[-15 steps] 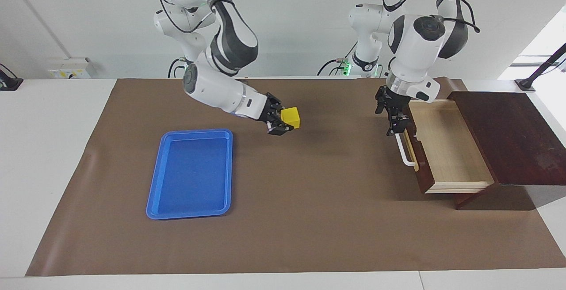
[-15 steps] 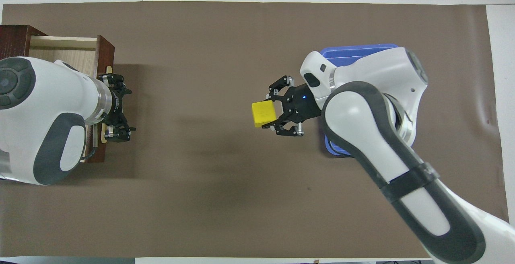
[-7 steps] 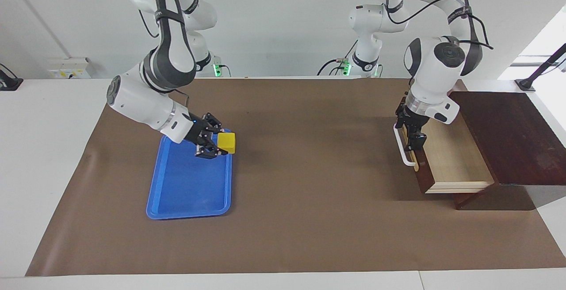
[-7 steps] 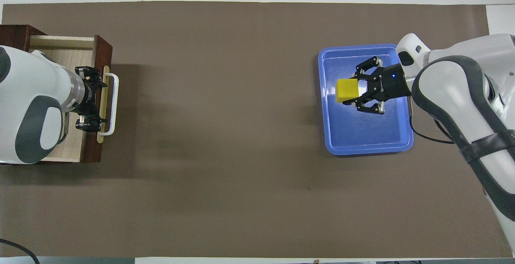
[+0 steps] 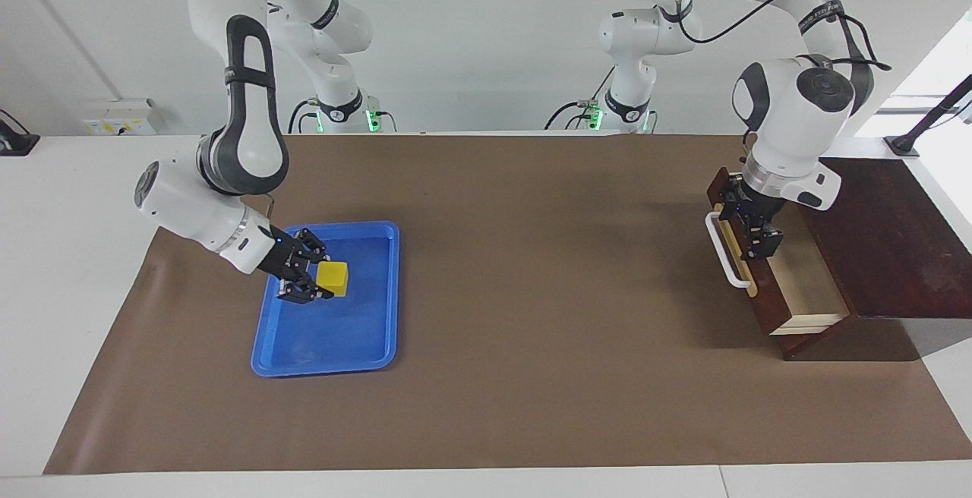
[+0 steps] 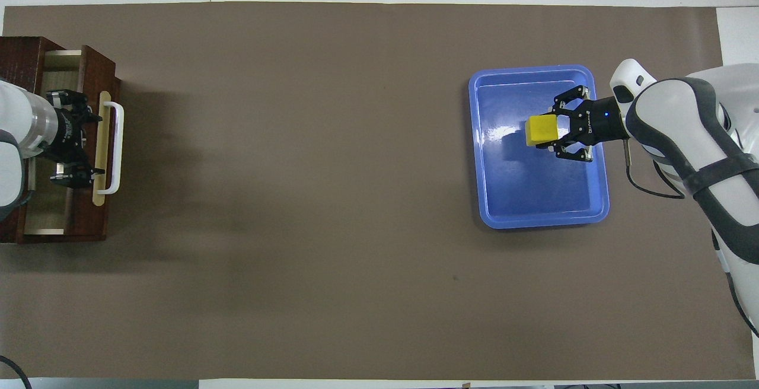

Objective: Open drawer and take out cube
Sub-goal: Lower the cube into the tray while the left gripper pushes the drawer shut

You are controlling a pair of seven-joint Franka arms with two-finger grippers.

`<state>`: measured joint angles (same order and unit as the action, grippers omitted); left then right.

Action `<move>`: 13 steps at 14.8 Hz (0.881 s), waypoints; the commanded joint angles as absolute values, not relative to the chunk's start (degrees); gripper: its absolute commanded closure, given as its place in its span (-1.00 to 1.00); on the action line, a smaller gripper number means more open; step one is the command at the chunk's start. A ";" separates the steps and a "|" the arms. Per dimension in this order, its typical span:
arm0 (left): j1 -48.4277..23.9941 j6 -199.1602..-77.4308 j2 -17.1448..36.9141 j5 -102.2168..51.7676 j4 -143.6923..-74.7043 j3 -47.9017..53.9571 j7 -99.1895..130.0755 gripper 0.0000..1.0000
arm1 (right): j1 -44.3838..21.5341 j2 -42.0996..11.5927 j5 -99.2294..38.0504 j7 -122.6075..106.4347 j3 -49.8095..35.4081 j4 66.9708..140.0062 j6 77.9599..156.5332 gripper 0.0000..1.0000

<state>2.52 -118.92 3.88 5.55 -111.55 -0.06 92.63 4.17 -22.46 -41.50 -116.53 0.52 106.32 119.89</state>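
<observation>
Two robot arms at one table, with a big brown mat (image 5: pixel 531 392) spread flat over most of it. At the left arm's end, a dark wooden box (image 5: pixel 888 232), with a drawer (image 5: pixel 763 297) pulled partway out and pale wood showing inside. On the drawer's front, a white handle (image 5: pixel 721 251). Toward the right arm's end, a flat blue tray (image 5: pixel 334 346) lying on the mat, well apart from the box. Left gripper (image 5: pixel 752 232) low over the open part of the drawer, just beside its front, fingers spread wide and holding nothing. Right gripper (image 5: pixel 317 279) low over the tray, fingers closed tight on a little yellow cube (image 5: pixel 332 278). Cube out of the drawer, over the tray. Cannot tell if touching the tray's floor or just above it.
</observation>
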 commanded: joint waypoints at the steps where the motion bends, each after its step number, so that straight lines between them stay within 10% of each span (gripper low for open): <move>1: 5.97 -119.79 4.57 6.50 -111.09 0.44 88.96 -1.00 | 5.80 -23.91 -42.89 -117.86 -0.44 103.80 117.50 1.00; 13: 4.41 -100.47 4.40 5.80 -94.66 1.41 62.37 -1.00 | 7.21 -25.84 -42.89 -125.42 -0.26 106.34 124.98 1.00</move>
